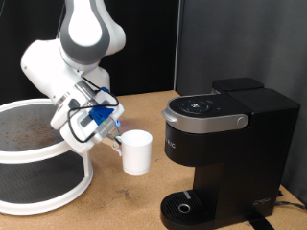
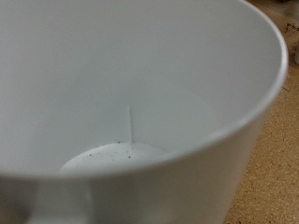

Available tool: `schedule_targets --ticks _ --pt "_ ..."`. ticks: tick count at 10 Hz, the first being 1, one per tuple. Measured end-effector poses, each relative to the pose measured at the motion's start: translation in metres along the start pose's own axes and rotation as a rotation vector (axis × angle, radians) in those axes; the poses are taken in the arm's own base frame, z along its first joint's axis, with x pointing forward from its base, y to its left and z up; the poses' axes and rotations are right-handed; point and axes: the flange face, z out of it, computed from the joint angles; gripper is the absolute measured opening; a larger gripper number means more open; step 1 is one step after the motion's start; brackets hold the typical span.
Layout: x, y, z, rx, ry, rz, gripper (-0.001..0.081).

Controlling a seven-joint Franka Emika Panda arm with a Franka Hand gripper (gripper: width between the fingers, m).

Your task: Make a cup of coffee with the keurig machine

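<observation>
- Seen from the exterior view, a white robot arm [image 1: 82, 43] reaches down from the top left, and its gripper [image 1: 113, 136] sits against the left side of the cup [image 1: 136, 151], a small white mug.
- The cup appears lifted off the wooden table [image 1: 144, 105], between a round mesh stand [image 1: 38, 158] on the left and the keurig machine [image 1: 225, 144] on the right.
- The fingers seem clenched on the mug's handle or rim, though the contact itself is too small to make out.
- The machine is black and boxy, with its lid down and its round drip tray [image 1: 184, 206] bare; the cup is near it but not under the brew head.
- In the wrist view, the cup [image 2: 121, 103] fills almost the whole picture: a white inner wall, dark specks on the bottom, cork-coloured surface beyond the rim.
- No fingers show in this view.
- Judged from this, carrying well means keeping the mug upright, moving slowly, and centring it on the tray beneath the spout.
</observation>
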Motion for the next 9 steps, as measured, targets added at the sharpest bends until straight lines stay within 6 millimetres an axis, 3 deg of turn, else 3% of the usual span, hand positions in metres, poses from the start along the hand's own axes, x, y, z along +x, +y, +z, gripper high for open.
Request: schedule_targets --ticks 5,9 --pt "-0.022 0.005 0.041 -0.035 -0.021 -0.014 0.0074" --pt "-0.027 0.005 0.063 -0.042 -0.012 -0.009 0.0074"
